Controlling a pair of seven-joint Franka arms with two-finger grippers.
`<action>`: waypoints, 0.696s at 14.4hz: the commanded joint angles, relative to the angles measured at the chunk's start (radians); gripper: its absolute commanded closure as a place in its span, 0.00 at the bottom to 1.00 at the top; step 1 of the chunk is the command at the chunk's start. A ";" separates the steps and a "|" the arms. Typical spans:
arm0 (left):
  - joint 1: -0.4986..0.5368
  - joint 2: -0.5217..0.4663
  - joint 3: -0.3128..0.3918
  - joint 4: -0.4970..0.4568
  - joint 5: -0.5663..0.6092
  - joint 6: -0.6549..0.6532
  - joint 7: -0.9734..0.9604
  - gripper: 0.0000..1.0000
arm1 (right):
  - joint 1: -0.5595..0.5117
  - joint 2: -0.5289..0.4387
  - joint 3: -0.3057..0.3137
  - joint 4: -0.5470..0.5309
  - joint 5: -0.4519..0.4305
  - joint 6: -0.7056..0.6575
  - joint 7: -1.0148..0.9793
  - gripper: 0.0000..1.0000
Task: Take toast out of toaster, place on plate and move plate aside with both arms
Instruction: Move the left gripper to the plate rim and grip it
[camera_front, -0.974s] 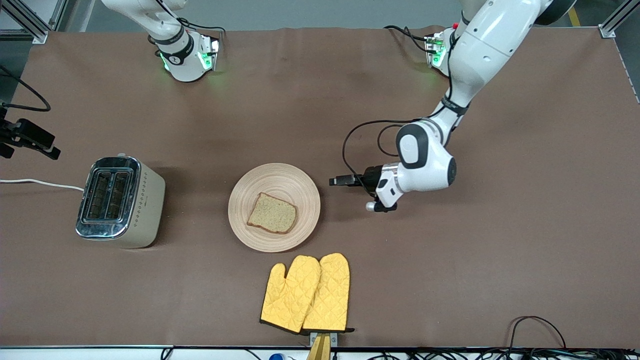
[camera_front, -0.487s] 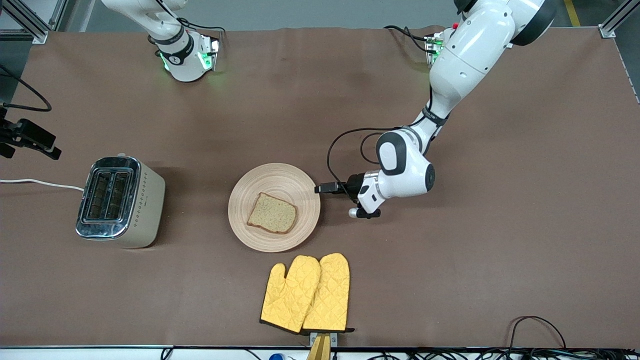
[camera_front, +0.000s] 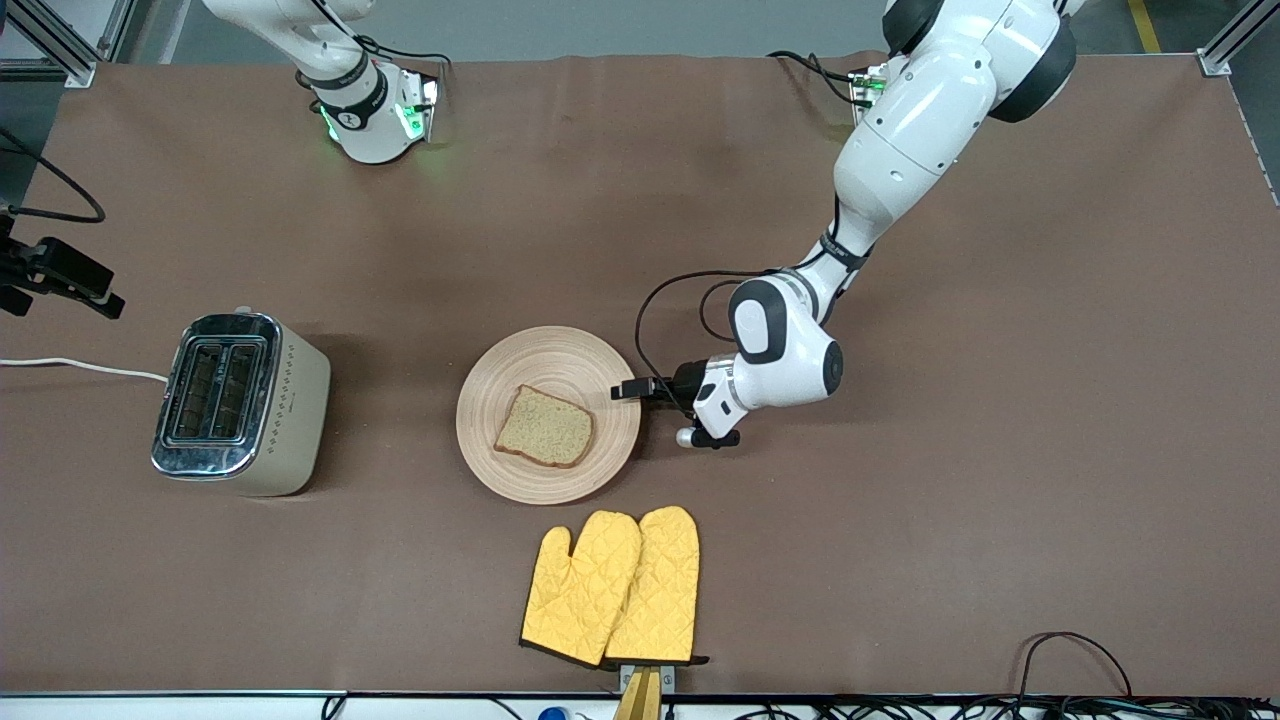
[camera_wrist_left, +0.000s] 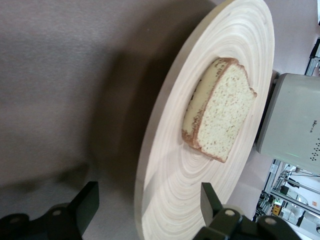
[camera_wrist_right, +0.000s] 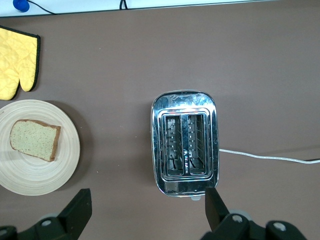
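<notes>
I see the toast (camera_front: 545, 428) lying flat on the plate (camera_front: 590, 360), a bit toward the front camera's side of it. The plate sits near the middle of the table (camera_front: 1000, 500), closer to the front edge than to the edge where the arms stand. My left gripper (camera_wrist_left: 150, 207) is down low, right at the plate's rim on the left arm's end. Its fingers (camera_wrist_left: 86, 202) are spread wide, with one on each side of the rim, and they grip nothing. The toast is well apart from them. My right gripper (camera_wrist_right: 147, 207) waits high over the toaster (camera_front: 238, 402), also spread wide and empty. The toaster stands toward the right arm's end. Two yellow mitts (camera_front: 615, 590) lie near the front edge, just beside the plate.
</notes>
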 joint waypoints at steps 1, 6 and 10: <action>-0.020 0.037 -0.001 0.055 -0.017 0.021 0.004 0.25 | -0.008 -0.010 0.009 -0.004 -0.008 -0.007 0.015 0.00; -0.043 0.041 0.003 0.067 -0.015 0.046 0.019 0.75 | -0.010 -0.010 0.009 -0.004 -0.007 -0.015 0.015 0.00; -0.032 0.043 -0.001 0.073 -0.038 0.043 0.013 1.00 | -0.013 -0.016 0.005 -0.007 0.001 -0.046 0.018 0.00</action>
